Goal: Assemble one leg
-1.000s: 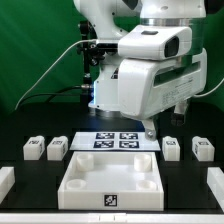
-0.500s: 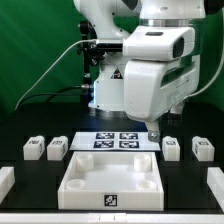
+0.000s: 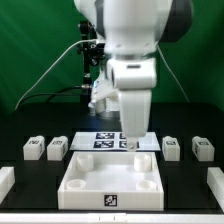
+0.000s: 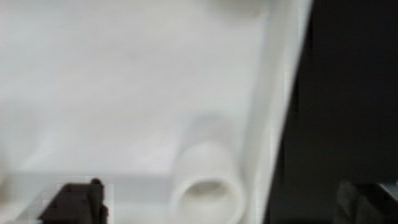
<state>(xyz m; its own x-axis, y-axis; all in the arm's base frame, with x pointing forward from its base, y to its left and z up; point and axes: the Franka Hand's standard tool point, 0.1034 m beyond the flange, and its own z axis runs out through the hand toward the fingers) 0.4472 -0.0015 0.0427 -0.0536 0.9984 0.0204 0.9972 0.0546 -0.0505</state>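
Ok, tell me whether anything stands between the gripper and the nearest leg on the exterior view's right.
Nothing visible does. The gripper hangs open over the tray at its rear edge. Between it and that leg lie only a corner of the flat marker board and bare table.

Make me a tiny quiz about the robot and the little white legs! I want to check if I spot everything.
1. True or false: the gripper is shut on a leg.
2. How many legs lie on the table?
3. The gripper hangs above: A the tray-like part; B the leg farthest to the exterior view's left; C the leg farthest to the exterior view's right.

Key: 1 false, its fingers are wide apart and hold nothing. 2 four. 3 A.
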